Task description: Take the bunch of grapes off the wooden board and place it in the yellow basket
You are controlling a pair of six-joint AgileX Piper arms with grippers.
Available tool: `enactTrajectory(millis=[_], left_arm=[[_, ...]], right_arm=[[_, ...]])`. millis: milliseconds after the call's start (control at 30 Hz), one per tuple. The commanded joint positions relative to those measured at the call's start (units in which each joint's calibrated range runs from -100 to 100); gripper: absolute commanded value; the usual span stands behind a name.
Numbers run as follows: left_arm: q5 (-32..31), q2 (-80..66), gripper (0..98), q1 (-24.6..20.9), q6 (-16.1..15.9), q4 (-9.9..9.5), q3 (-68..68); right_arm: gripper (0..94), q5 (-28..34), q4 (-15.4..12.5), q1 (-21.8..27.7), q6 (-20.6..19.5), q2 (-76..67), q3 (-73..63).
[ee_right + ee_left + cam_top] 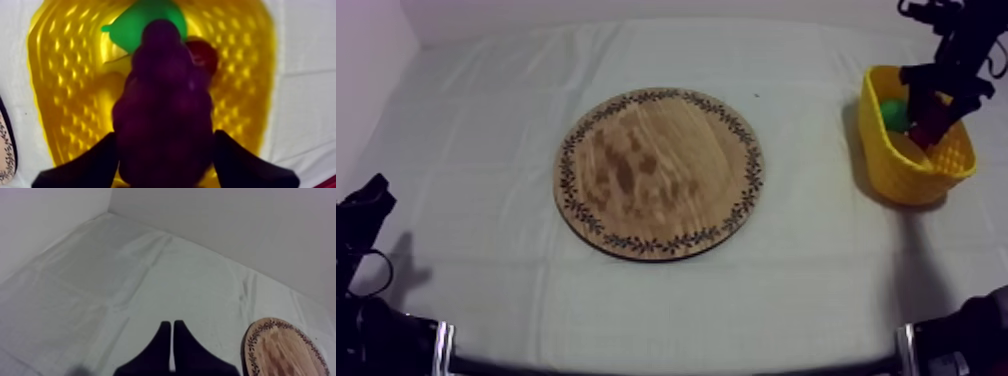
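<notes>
The right gripper (165,141) is open round the bunch of grapes (162,85), which is between its fingers over the yellow basket (911,172) at the table's (486,150) right edge.

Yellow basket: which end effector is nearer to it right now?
Right. The right end effector is over the yellow basket, open round the bunch of grapes. The left end effector rests shut at the opposite side of the table, beyond the wooden board.

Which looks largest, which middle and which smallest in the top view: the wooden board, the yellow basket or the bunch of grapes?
1. wooden board
2. yellow basket
3. bunch of grapes, over the basket; only part of it shows, yet it is clearly the smallest.
</notes>
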Motion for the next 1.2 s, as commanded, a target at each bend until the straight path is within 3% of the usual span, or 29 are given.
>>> enactTrajectory(millis=[0, 267, 467, 600, 733, 867, 1167], left_arm=[[0.03, 0.03, 0.0, -0.01, 0.0, 0.01, 0.04], [0.03, 0.03, 0.0, -0.01, 0.0, 0.01, 0.04], [0.03, 0.03, 0.0, -0.01, 0.0, 0.01, 0.04], [0.03, 0.03, 0.0, -0.01, 0.0, 0.01, 0.04], [0.03, 0.03, 0.0, -0.01, 0.0, 0.01, 0.04], [0.03, 0.03, 0.0, -0.01, 0.0, 0.01, 0.04], [0.03, 0.03, 0.0, -0.01, 0.0, 0.01, 0.04]], right_arm=[[60.3, 0.86, -0.15, -0.36, 0.14, 0.99, -0.33], [83.0, 1.45, -0.48, -0.53, 0.7, 1.72, -0.82], [83.1, 1.76, -0.02, -0.54, 0.48, -1.98, -0.83], [73.7, 0.85, 0.74, -0.39, 0.38, -6.42, 0.12], [56.4, -3.38, 1.3, -0.05, -0.59, -12.29, 2.32], [41.1, -10.94, 1.17, 0.76, -1.73, -19.21, 6.82], [18.0, -29.01, 0.58, 1.13, -3.41, -35.32, 21.86]])
